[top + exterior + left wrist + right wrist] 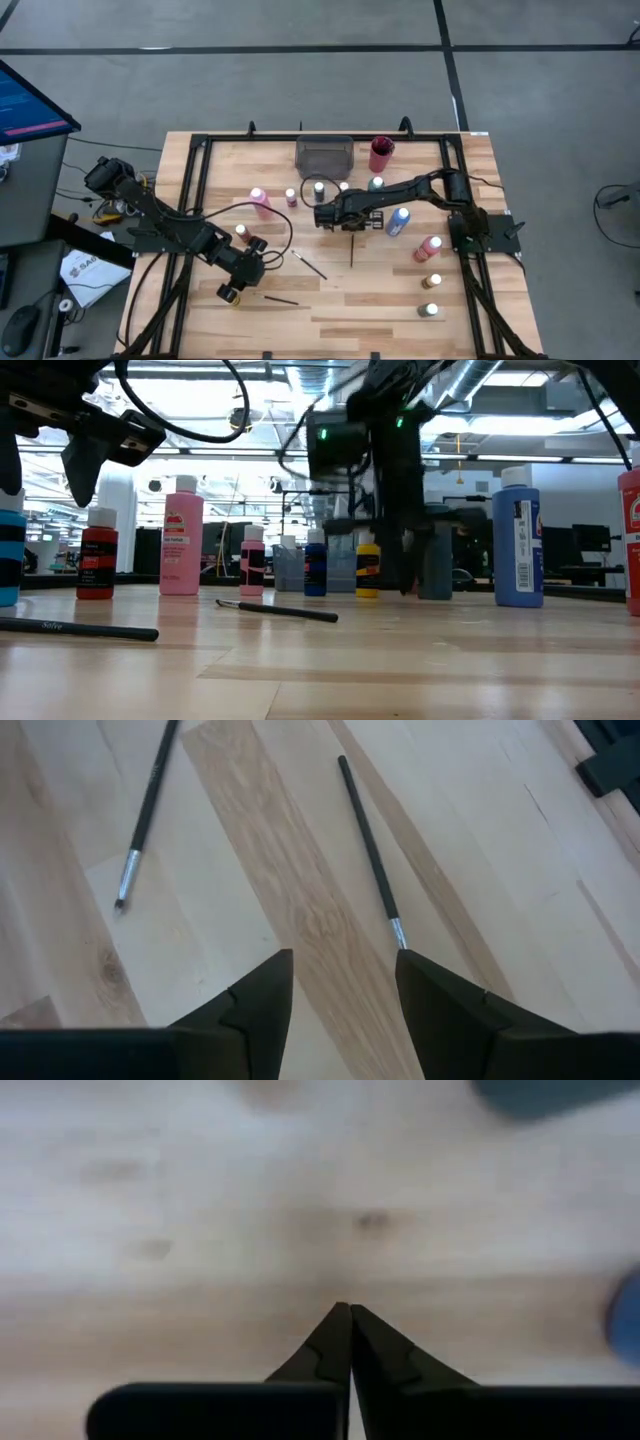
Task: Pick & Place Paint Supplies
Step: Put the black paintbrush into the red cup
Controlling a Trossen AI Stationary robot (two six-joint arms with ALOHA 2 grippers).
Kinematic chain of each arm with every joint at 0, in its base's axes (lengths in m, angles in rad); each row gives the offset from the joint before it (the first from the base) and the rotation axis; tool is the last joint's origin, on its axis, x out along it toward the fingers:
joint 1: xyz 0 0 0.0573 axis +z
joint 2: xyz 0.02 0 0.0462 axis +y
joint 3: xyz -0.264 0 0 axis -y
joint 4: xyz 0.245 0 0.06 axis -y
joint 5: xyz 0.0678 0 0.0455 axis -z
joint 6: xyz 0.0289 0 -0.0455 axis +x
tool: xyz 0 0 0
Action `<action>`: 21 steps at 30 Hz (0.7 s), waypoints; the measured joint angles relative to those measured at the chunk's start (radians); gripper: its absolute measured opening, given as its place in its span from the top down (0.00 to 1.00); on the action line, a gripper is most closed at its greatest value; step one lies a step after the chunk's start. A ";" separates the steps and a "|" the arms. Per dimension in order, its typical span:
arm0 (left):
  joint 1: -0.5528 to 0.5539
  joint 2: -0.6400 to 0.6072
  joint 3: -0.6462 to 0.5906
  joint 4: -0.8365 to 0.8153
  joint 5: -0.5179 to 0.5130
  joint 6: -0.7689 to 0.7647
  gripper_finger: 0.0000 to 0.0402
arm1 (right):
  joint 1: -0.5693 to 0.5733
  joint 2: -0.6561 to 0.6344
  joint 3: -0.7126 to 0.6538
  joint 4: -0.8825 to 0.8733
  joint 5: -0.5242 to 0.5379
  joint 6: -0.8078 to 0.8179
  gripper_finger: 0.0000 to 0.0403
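Note:
Small paint bottles stand upright on the wooden table: a pink one [260, 200], a blue one [398, 222], a red one [428, 248] and several more. Thin dark brushes lie flat on the table [310, 265] [280, 299] [352, 246]. My left gripper [240, 278] is open above the table's near left part. Two of the brushes [370, 850] [145, 810] lie below and ahead of it, untouched. My right gripper [350, 222] points down at mid-table with its fingers shut [350, 1312], at the far end of the third brush. That brush does not show in the right wrist view. My right gripper is shut with its tips close to the table. I cannot tell whether it touches the brush [352, 246] or the table, because its own body hides the spot from above.
A grey tray [324, 155] and a red cup [381, 153] stand at the far edge. Bottles stand on both sides of my right gripper and along the right side [433, 282] [430, 310]. A black frame [200, 150] borders the table. Bare wood lies at the near middle.

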 joint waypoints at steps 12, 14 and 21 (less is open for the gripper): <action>0.005 -0.045 0.000 0.023 -0.121 -0.011 0.57 | 0.104 -0.306 0.002 -0.021 0.391 -0.053 1.00; 0.005 -0.053 0.000 0.040 -0.155 -0.012 0.57 | 0.100 -0.375 0.002 -0.023 0.537 -0.083 1.00; 0.012 -0.060 0.000 0.120 -0.233 -0.013 0.57 | -0.002 -0.574 0.003 -0.010 0.927 -0.353 1.00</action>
